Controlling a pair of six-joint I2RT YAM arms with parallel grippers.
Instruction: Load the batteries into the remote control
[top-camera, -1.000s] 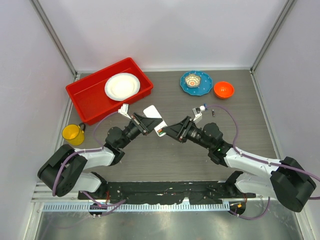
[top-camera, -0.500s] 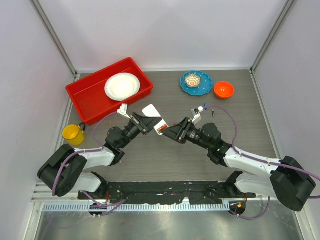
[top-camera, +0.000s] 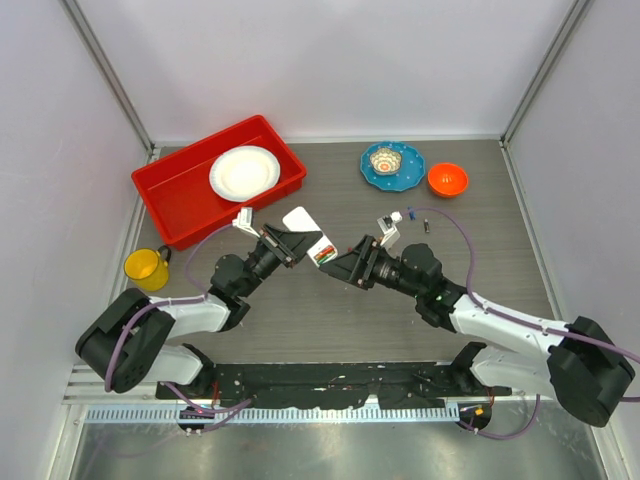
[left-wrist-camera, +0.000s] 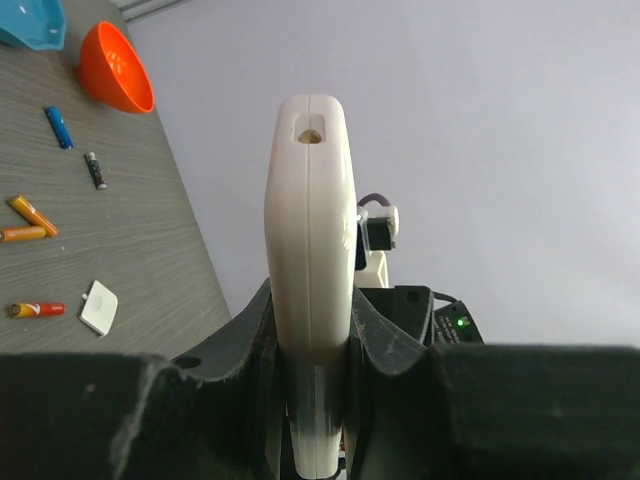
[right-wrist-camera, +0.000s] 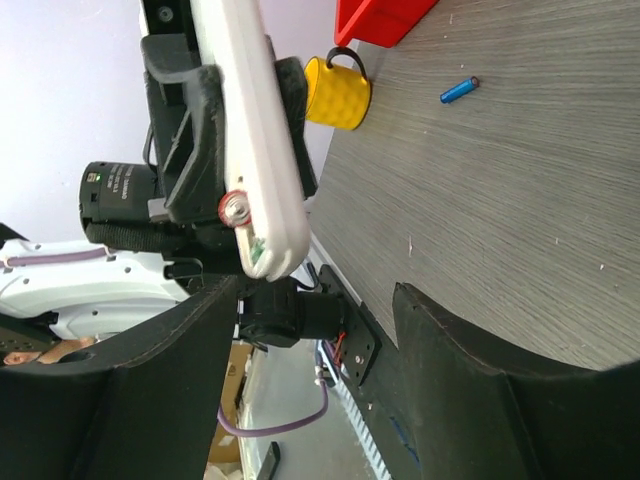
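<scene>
1. My left gripper (top-camera: 288, 244) was clamped on the remote control (top-camera: 308, 232), holding it tilted and clear of the table just left of the overhead frame's centre.
2. In the left wrist view, the remote control (left-wrist-camera: 310, 220) stood edge-on at centre frame. It was pinched between both fingers (left-wrist-camera: 250, 330), with a small hole in its top end.
3. My right gripper (top-camera: 341, 266) sat just right of the remote's lower end with its jaws spread, holding nothing.
4. In the right wrist view, its 2 fingers (right-wrist-camera: 150, 400) filled the bottom corners, well apart.
5. There, a small red-ringed metal disc (right-wrist-camera: 236, 208) showed against the remote's lower end at centre left. I could not tell whether it was a battery.
6. The batteries (left-wrist-camera: 32, 214) lay loose on the table at the left edge of the left wrist view: 1 blue, 1 dark, 2 orange, 1 red-orange.
7. A small white square piece (left-wrist-camera: 98, 306) lay just beside the lowest battery.
8. Overhead, the red tray (top-camera: 170, 195) held a white plate (top-camera: 244, 172) at upper left. A yellow mug (top-camera: 147, 268) sat at the left edge, and an orange bowl (top-camera: 447, 179) at upper right.
</scene>
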